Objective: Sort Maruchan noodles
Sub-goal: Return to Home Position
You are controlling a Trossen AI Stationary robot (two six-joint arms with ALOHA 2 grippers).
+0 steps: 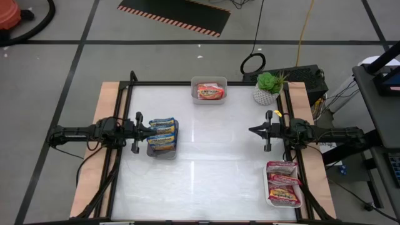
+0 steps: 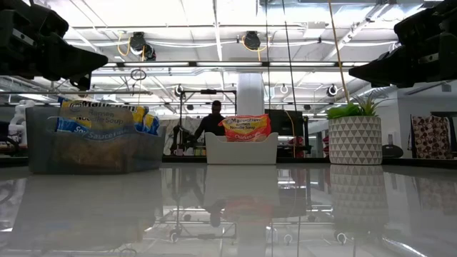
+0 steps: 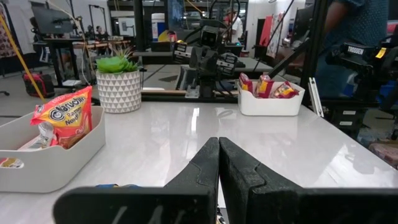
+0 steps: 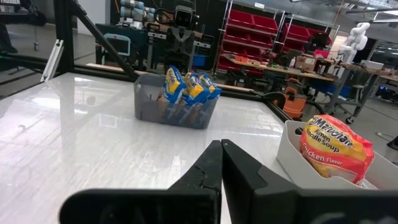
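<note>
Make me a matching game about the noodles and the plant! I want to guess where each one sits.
Things:
1. blue packs
2. orange pack
3. red packs
4. plant

Places:
A. patterned pot
B. long tray beside the right arm
C. grey bin at the left gripper
D. small tray near the pot

Pairs: 1-C, 2-D, 3-B, 4-A
</note>
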